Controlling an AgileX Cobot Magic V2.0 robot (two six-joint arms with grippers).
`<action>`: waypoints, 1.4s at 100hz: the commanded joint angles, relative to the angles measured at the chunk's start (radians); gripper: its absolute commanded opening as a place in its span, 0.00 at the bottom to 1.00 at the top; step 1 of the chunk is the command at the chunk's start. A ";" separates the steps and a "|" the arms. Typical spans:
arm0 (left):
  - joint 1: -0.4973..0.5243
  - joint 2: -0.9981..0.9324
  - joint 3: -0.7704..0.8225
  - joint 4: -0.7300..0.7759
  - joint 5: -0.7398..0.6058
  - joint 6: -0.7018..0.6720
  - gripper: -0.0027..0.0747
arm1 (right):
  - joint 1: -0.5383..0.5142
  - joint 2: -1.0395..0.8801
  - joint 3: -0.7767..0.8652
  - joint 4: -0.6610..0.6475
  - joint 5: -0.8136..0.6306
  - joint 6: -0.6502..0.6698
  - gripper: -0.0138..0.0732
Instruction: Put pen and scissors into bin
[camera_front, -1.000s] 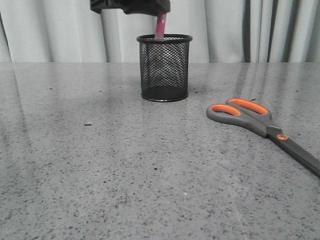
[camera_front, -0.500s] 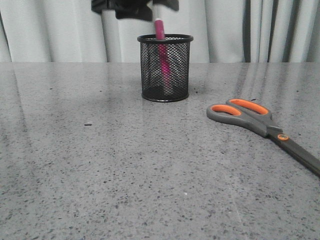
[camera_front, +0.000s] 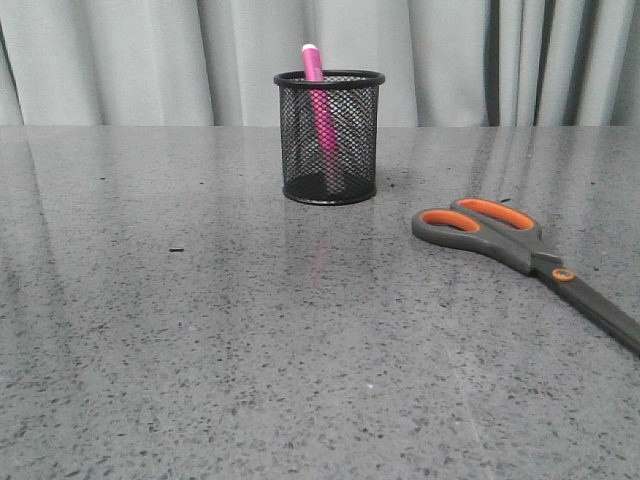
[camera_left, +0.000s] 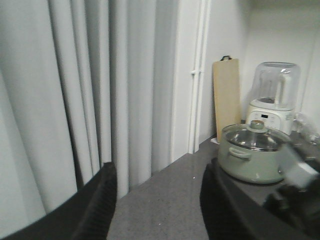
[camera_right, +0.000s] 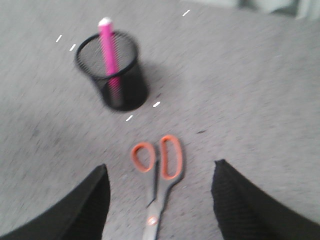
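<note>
The pink pen (camera_front: 318, 100) stands leaning inside the black mesh bin (camera_front: 329, 136) at the back middle of the table, its whitish tip above the rim. The scissors (camera_front: 520, 255) lie flat at the right, grey handles with orange loops toward the bin, blades toward the right edge. In the right wrist view my right gripper (camera_right: 159, 197) is open and empty above the scissors (camera_right: 161, 175), with the bin (camera_right: 114, 70) and pen (camera_right: 109, 47) beyond. My left gripper (camera_left: 158, 200) is open and empty, raised and facing the curtain. Neither gripper shows in the front view.
A grey speckled table (camera_front: 200, 340) with a grey curtain (camera_front: 120, 60) behind it. In the left wrist view a green pot (camera_left: 250, 160), a blender (camera_left: 274, 95) and a wooden board (camera_left: 227, 95) stand on a side counter.
The left gripper let go of the pen into the bin and rose out of the front view. The pen now leans free in the bin.
</note>
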 joint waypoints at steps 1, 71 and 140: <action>-0.005 -0.104 0.036 -0.012 -0.015 -0.003 0.47 | 0.086 0.105 -0.094 -0.010 0.053 -0.020 0.62; -0.005 -0.490 0.379 0.002 -0.179 -0.006 0.47 | 0.212 0.408 0.067 -0.159 0.049 0.256 0.63; -0.005 -0.490 0.379 -0.067 -0.169 -0.006 0.47 | 0.212 0.495 0.138 -0.177 -0.068 0.280 0.39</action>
